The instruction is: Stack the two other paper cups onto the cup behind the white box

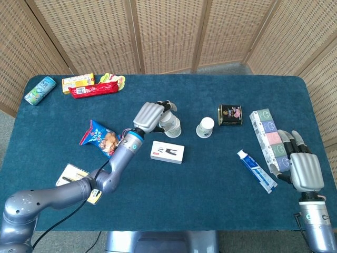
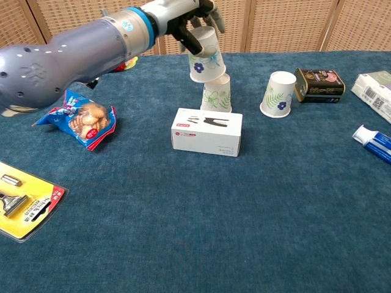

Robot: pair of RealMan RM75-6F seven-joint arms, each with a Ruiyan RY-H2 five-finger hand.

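My left hand (image 2: 190,18) (image 1: 151,114) grips an upside-down paper cup with blue flowers (image 2: 206,58) (image 1: 170,123), tilted and just above the green-leaf cup (image 2: 216,94) that stands upside down behind the white box (image 2: 206,131) (image 1: 167,152). The carried cup's rim overlaps the top of that cup. A third paper cup (image 2: 278,93) (image 1: 205,127) stands upside down to the right of them. My right hand (image 1: 304,167) rests open on the table at the far right, holding nothing; the chest view does not show it.
A dark tin (image 2: 319,84) sits right of the third cup. A toothpaste tube (image 1: 256,170) and a long pack of boxes (image 1: 269,138) lie by my right hand. A snack bag (image 2: 79,118) and a carded razor (image 2: 24,199) lie left. Snacks and a can (image 1: 40,90) line the back left.
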